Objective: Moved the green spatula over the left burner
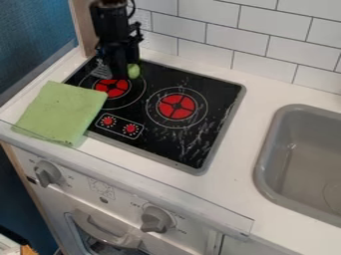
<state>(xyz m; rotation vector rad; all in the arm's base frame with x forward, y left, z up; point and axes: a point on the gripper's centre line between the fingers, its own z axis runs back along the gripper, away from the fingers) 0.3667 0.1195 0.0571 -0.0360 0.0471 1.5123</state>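
The black gripper (118, 74) hangs down in the upper left of the frame, over the rear part of the left burner (113, 88), with the arm (110, 17) coming in from the top edge. Whether the gripper is spread, pressed together or pinching something cannot be told from this angle. The rounded green part of the spatula (134, 70) shows just to the right of the gripper's lower end, over the cooktop (193, 83) beside the left burner's red centre. A pale, slotted piece (101, 70) shows just to the gripper's left; the gripper hides whatever lies between the two, so their connection cannot be made out.

A green cloth (61, 110) lies at the left of the frame, partly on the white counter (230, 174) and partly over the cooktop's left edge. The right burner (176, 106) is near the middle of the frame, and two small red dials (120, 126) sit in front of the left burner. A grey sink (265, 149) is set in the counter at the right edge. Along the stove front, in the lower left, are two grey knobs (157, 219), with white wall tiles (259, 47) across the upper right.
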